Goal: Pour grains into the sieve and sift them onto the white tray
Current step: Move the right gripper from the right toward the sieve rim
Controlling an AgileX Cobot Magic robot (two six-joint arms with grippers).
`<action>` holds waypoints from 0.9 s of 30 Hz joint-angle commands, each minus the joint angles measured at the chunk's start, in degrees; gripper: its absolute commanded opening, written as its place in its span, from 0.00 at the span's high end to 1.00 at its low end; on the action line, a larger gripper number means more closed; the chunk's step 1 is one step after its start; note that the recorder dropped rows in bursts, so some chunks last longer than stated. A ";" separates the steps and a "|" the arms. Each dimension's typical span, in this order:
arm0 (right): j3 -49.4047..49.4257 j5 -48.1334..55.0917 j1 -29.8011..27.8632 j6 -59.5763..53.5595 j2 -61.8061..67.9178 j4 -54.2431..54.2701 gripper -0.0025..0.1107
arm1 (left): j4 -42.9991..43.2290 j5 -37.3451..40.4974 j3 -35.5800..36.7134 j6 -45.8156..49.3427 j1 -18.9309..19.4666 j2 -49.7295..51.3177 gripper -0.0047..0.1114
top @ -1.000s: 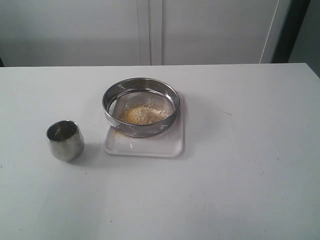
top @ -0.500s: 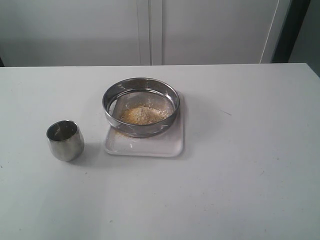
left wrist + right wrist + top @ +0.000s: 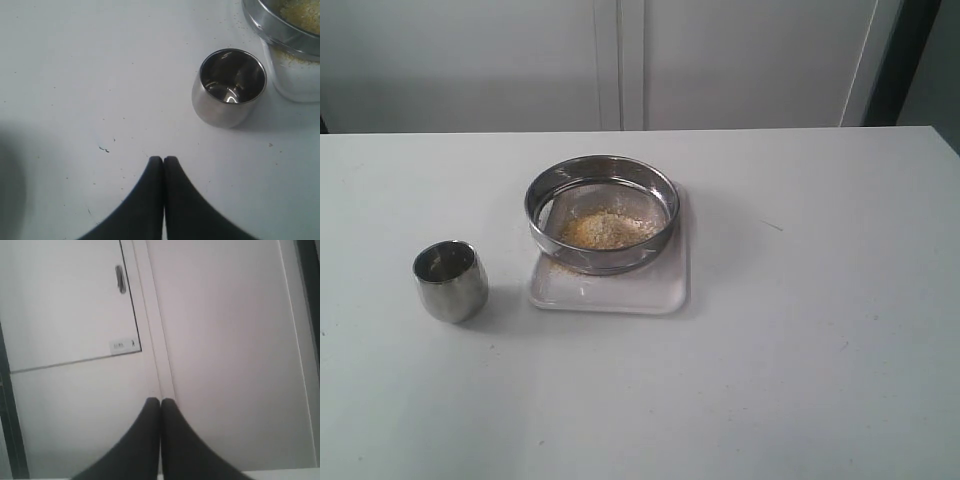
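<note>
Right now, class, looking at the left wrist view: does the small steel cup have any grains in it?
No: the cup shows only bare, shiny steel inside, while the grains lie in the sieve.

Sieve (image 3: pixel 285 37) & white tray (image 3: pixel 295 80), beyond left gripper (image 3: pixel 163 159), cut off at view edge; cabinet label (image 3: pixel 123 344) past right gripper (image 3: pixel 160 400) too small to read.

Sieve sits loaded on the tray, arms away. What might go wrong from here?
1. The sieve seems to overhang the left rim of the white tray, so shaking may drop grains onto the table.
2. The shut left gripper hangs near the steel cup and may knock it when reaching in.
</note>
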 commanded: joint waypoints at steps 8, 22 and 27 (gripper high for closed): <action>-13.30 1.21 0.14 -1.99 25.88 -12.26 0.98 | -0.15 0.13 0.44 0.04 -0.45 -0.47 0.96; -35.94 29.68 0.14 -7.58 53.64 -21.46 0.98 | -0.15 0.13 0.44 0.04 -0.45 -0.47 0.96; -41.41 42.08 0.14 -12.73 59.42 -18.25 0.98 | -0.15 0.13 0.44 0.04 -0.45 -0.47 0.96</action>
